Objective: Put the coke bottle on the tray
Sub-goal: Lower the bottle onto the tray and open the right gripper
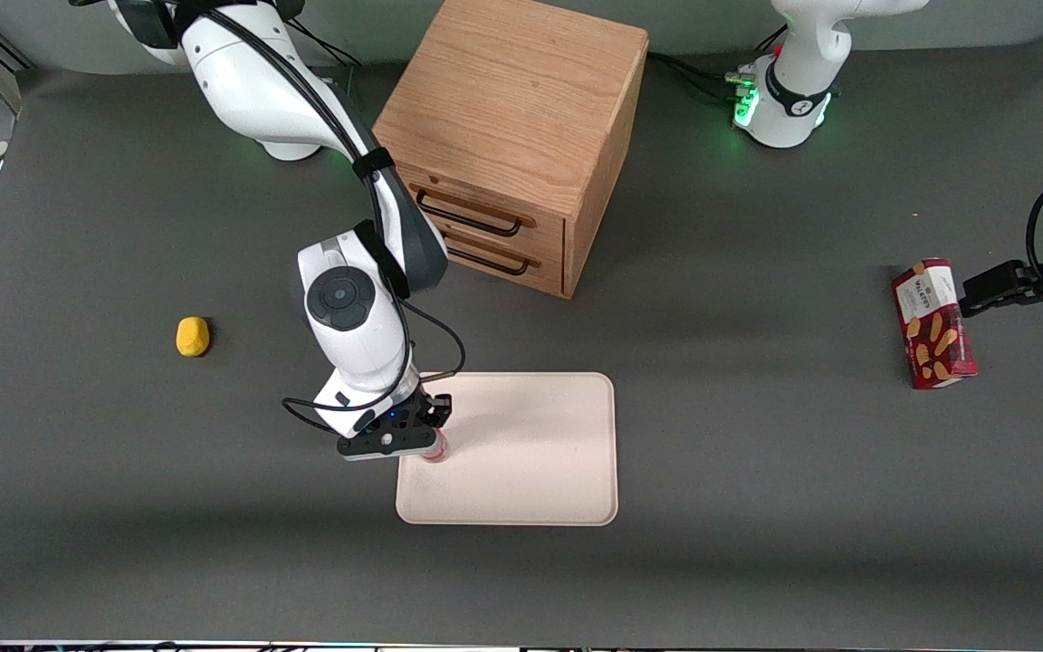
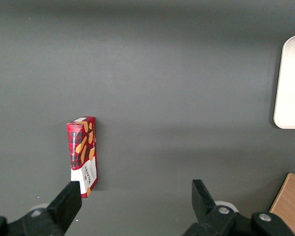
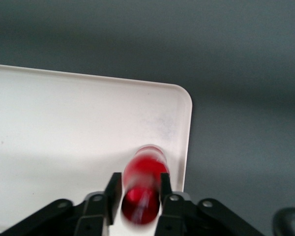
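— Surface point(image 1: 757, 543) first: dark grey, carrying a wooden drawer cabinet point(image 1: 521, 136), then the cream tray point(image 1: 531, 453), a red snack box point(image 1: 933, 324) toward the parked arm's end, and a small yellow lump point(image 1: 193, 336) toward the working arm's end. What is hard to make out?

— Mostly the coke bottle point(image 3: 143, 189). From the front the wrist covers nearly all of it; only a sliver of red and a clear base peeks out under the pincer point(image 1: 431, 433), at the tray's edge toward the working arm's end.

— And relative to the pincer?

— Directly between its fingers point(image 3: 113, 192), which pinch it on both sides. It stands upright over the tray, close to a rounded corner; whether the base touches the tray I cannot tell.

— Its look?

— Slim, bright red, blurred in the wrist view, seen from its top down.
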`<state>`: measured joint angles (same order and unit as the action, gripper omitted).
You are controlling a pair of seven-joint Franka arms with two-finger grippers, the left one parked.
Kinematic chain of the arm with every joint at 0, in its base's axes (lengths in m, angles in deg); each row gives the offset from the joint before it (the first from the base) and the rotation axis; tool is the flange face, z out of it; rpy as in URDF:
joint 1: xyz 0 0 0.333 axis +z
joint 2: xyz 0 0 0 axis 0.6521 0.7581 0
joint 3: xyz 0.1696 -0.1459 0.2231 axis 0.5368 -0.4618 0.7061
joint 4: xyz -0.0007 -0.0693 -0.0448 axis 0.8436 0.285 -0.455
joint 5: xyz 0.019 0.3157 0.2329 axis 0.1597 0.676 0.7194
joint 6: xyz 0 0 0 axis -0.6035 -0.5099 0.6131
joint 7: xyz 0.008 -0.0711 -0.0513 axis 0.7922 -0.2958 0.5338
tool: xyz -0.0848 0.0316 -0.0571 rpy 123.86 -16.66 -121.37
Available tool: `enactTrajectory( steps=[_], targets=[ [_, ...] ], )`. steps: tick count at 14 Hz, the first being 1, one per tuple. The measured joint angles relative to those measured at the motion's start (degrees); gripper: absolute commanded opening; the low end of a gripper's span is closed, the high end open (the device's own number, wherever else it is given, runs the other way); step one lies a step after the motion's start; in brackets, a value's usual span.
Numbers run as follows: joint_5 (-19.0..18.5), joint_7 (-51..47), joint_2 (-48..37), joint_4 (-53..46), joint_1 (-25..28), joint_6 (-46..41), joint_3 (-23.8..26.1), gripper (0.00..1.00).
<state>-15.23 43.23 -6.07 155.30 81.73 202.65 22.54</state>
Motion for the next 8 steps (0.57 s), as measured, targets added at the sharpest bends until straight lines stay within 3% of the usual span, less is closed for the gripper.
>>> enactTrajectory(
  steps=[1, 8],
  targets=[
    [0.00, 0.00, 0.00, 0.00, 0.00, 0.05, 0.00, 1.00],
    [0.01, -0.09, -1.57, -0.51, 0.02, -2.63, 0.00, 1.00]
  ],
)
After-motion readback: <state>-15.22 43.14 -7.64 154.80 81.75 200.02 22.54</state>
